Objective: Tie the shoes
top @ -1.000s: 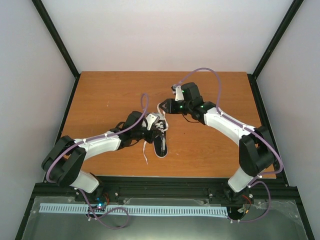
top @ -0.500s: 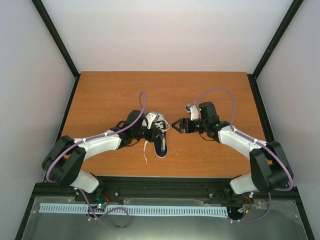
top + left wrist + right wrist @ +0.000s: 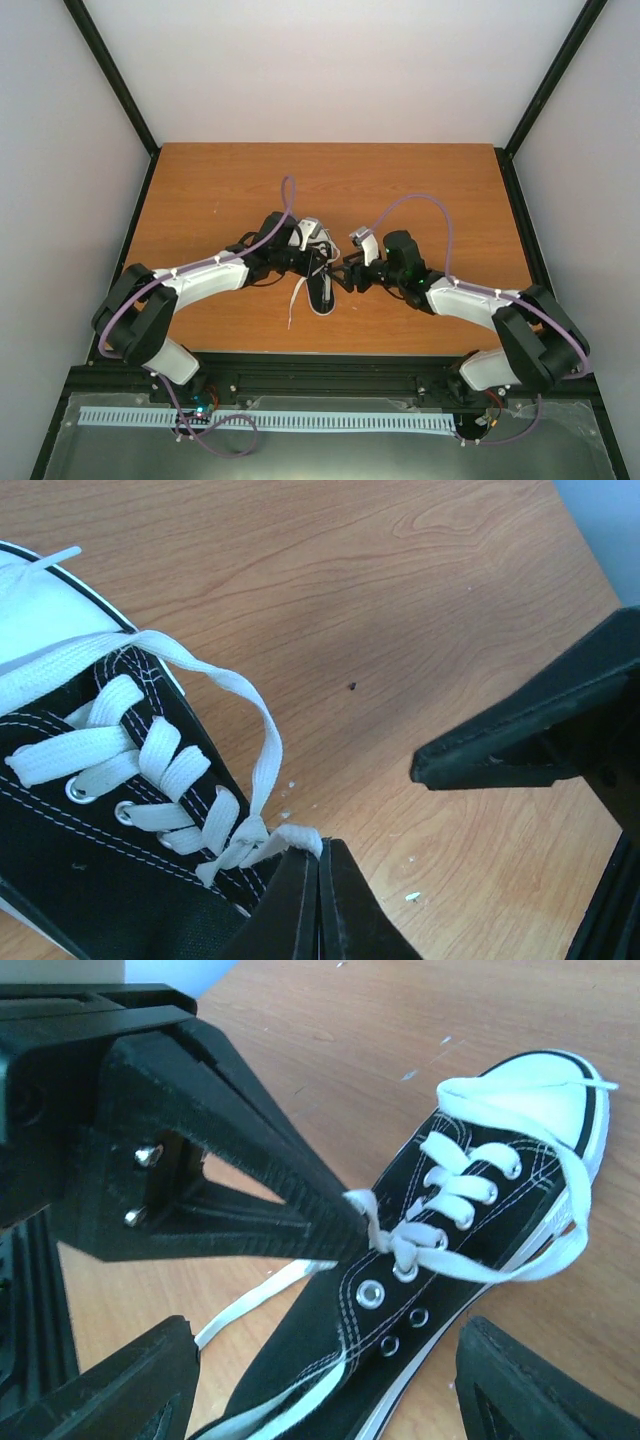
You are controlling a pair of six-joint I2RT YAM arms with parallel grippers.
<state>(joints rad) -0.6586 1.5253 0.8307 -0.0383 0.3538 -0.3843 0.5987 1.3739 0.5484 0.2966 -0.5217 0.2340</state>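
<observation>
The black sneaker point(image 3: 323, 293) with white toe cap lies on the wooden table point(image 3: 220, 190), between the two arms. My left gripper point(image 3: 317, 262) is shut on a white lace point(image 3: 262, 770) at a small knot by the upper eyelets; its closed tips point(image 3: 320, 846) pinch the lace end. From the knot the lace runs in a long loop toward the toe cap point(image 3: 540, 1085). My right gripper point(image 3: 344, 278) is open and empty just right of the shoe, with its fingers point(image 3: 100, 1385) pointing at it. One right finger point(image 3: 520, 735) shows in the left wrist view.
A loose lace end point(image 3: 293, 302) trails off the shoe's left side toward the near table edge; it also shows in the right wrist view point(image 3: 250, 1305). Black frame posts stand at the table corners. Purple cables loop above both wrists.
My right arm has swung from behind the shoe toward the near side and come in beside the shoe's right side, jaws open. My left gripper has stayed shut at the laces.
</observation>
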